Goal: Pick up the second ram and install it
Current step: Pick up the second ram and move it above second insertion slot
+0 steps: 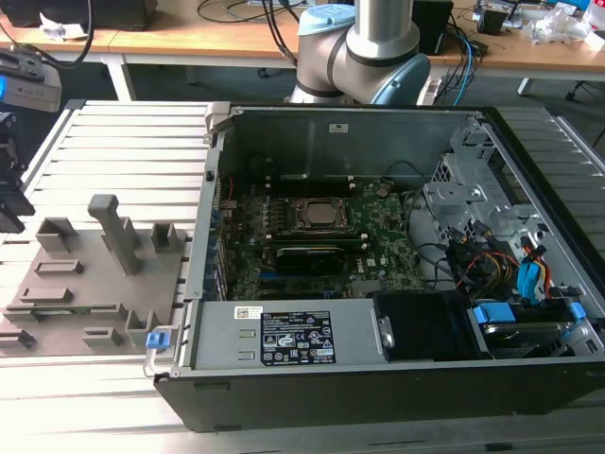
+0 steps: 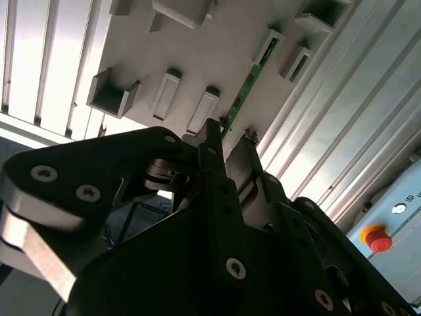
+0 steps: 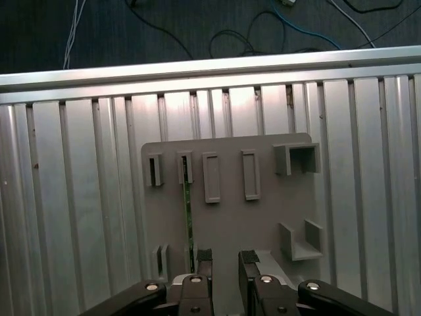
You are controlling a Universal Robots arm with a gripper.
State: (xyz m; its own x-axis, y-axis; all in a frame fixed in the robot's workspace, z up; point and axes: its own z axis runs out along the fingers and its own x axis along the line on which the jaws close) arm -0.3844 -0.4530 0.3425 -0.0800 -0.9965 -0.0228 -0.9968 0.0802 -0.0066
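Observation:
The second ram (image 3: 187, 220) is a thin green stick standing on edge in slots of the grey fixture plate (image 3: 263, 217); in the second wrist view it shows as a green strip (image 2: 247, 85). My gripper (image 3: 226, 258) hovers over the plate's near end, open, with nothing between its black fingers (image 3: 204, 258). The ram lies just beside the gap, outside one finger, apart from it. In the second wrist view the gripper (image 2: 230, 135) points toward the ram's near end. In the exterior view the gripper (image 1: 11, 199) is at the far left edge, above the plate (image 1: 95, 284).
An open computer case (image 1: 378, 369) stands at the exterior view's right of the plate, with the green motherboard (image 1: 378, 236) and a long black module (image 1: 307, 253) inside. The ribbed metal table (image 3: 79, 197) carries both. A red stop button (image 2: 379, 238) sits off the table.

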